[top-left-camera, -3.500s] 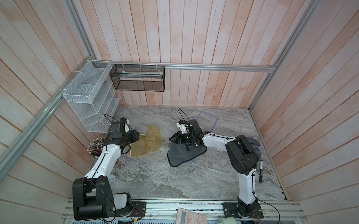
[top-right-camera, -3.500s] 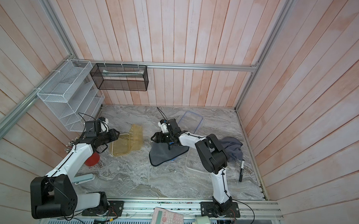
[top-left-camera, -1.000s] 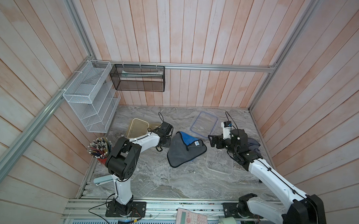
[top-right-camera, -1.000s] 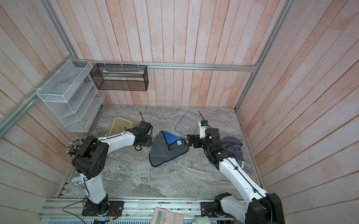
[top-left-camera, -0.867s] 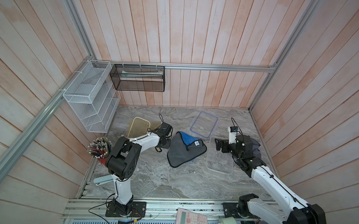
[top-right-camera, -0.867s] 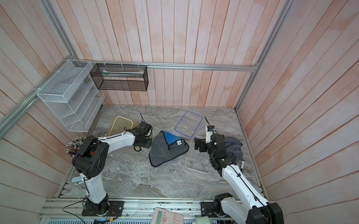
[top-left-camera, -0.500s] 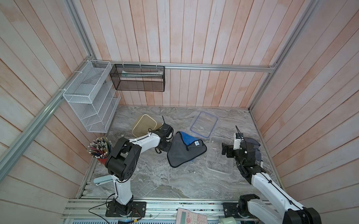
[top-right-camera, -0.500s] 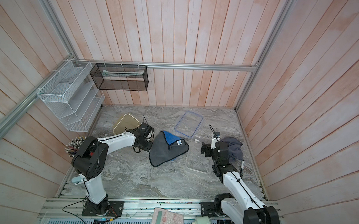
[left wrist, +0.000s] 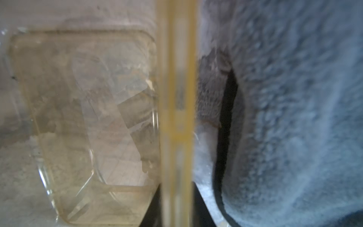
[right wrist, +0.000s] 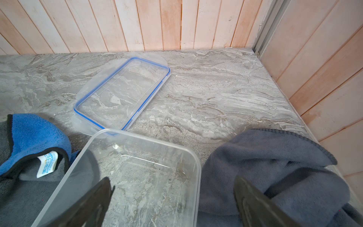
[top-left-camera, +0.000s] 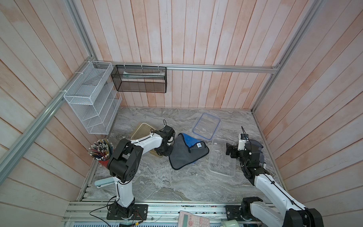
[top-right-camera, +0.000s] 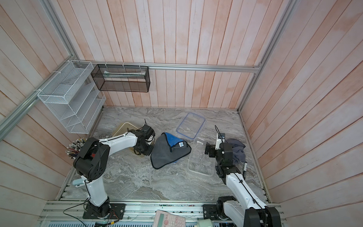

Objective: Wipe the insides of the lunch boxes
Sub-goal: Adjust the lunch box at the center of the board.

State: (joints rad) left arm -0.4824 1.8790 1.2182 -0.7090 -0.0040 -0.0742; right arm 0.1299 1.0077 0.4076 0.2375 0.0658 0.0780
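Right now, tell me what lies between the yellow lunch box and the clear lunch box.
The grey-and-blue cloth lies between the yellow lunch box and the clear lunch box; both top views show it.

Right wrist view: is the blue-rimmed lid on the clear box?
No, the blue-rimmed lid lies flat on the table beside the open clear box.

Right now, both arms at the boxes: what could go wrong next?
The left gripper straddles a wall of the yellow box, with the grey-and-blue cloth right beside it; pulling away could tip the box or snag the cloth.
The right gripper hangs open, one finger over the clear box, one over the grey cloth; going straight down could catch that cloth or shove the box.
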